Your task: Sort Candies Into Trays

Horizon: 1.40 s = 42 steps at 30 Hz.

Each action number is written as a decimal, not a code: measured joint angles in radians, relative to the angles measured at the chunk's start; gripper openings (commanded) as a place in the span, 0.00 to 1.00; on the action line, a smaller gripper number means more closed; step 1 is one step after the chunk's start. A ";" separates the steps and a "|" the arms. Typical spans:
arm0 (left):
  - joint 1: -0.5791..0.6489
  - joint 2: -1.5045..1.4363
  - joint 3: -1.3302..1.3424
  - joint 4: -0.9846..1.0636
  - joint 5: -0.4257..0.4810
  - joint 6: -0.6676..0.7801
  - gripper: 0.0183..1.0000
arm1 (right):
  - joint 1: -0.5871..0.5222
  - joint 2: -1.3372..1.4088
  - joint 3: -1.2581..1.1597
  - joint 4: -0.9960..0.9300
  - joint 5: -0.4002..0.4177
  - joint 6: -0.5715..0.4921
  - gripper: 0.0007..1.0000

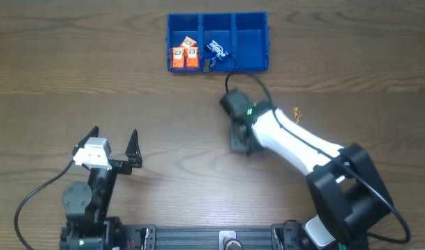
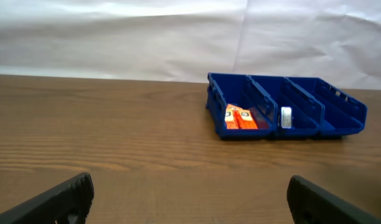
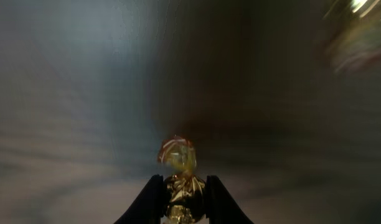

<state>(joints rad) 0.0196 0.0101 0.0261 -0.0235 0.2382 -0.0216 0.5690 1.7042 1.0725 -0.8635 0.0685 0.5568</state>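
While two arms work the wooden table (image 1: pixel 73 69), the right gripper (image 3: pixel 183 179), at mid-table, is clamped on one gold-wrapped candy (image 3: pixel 178 155). The left gripper (image 1: pixel 115 141), at eight o'clock, stands spread wide. One blue three-bin tray (image 1: pixel 251 45) sits at twelve o'clock, with three orange candies (image 1: pixel 185 55) in its left bin and blue-wrapped candy (image 1: pixel 217 50), count unclear, in the middle. A second gold candy (image 1: pixel 296 112) lies at the right arm's three o'clock. White sheeting (image 2: pixel 116 37) backs the table.
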 measured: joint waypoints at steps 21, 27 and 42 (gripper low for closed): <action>0.000 0.000 0.000 0.000 0.000 0.000 1.00 | -0.233 0.363 0.749 0.248 0.230 -0.232 0.12; 0.000 0.000 0.000 0.000 0.000 0.000 1.00 | -0.238 0.401 0.745 0.283 0.233 -0.237 0.18; 0.000 0.000 0.000 0.000 0.000 0.000 1.00 | -0.231 0.401 0.745 0.281 0.235 -0.280 0.64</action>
<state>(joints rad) 0.0196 0.0101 0.0261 -0.0235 0.2382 -0.0216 0.3378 2.1056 1.8179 -0.5823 0.3038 0.2768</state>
